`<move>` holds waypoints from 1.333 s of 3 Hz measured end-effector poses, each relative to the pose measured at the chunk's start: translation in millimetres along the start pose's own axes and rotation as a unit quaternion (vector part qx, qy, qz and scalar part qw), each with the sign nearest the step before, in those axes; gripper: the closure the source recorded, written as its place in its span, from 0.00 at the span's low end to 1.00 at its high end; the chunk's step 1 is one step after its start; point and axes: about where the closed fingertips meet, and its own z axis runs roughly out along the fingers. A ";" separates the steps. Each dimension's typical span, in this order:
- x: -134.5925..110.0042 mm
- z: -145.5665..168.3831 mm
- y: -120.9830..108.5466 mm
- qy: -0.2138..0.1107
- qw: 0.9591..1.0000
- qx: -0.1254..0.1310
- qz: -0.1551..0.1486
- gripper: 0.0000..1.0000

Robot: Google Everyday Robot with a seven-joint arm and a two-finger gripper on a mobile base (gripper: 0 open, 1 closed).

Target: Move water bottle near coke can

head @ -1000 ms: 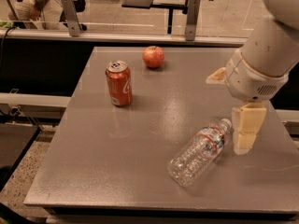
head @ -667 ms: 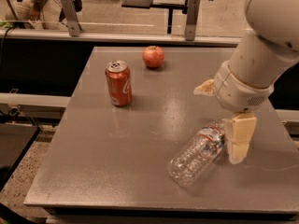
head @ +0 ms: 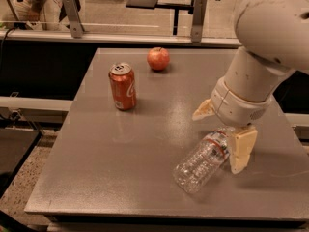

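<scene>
Bottle [head: 200,162] lies on its side on the table [head: 116,173], in the near right part. Base points to about 7 o'clock, neck with the red-and-white band to about 1 o'clock. The cap end runs under the wrist and is hidden.

Gripper [head: 216,143] hangs over the neck end, pointing down at the table. Fingers [head: 241,150] are spread wide. One tan finger sits at 3 o'clock of the neck, tip low by the table, just beside the label band; contact not clear. The other shows at 11 o'clock of the neck, higher and apart from the bottle. The neck lies between them. Nothing is gripped.

Arm [head: 263,57]: a thick white link comes in from the upper right corner and slopes down to 7 o'clock into a round wrist collar right above the neck.

Can [head: 122,87] stands upright at about 10 o'clock of the bottle, well apart, in the left middle of the table. Apple [head: 158,58] sits at 1 o'clock of the can, near it, toward the far edge.

Against 0.7 s ago:
- The wrist has moved a little toward 9 o'clock and lower, so it now covers more of the neck.
- The 3 o'clock finger stands closer to the label band than it did.
- The arm link takes up more of the upper right.
- Bottle lies on the same line and in the same spot, as far as can be seen.
- Can and apple have not moved.
</scene>
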 end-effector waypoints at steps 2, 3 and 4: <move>4.2 -0.4 0.8 0.020 1.000 -0.012 -0.008 0.56; 7.9 -7.2 -9.8 0.031 0.999 -0.007 0.003 0.80; 8.1 -25.4 -44.3 0.044 0.999 0.017 0.013 1.00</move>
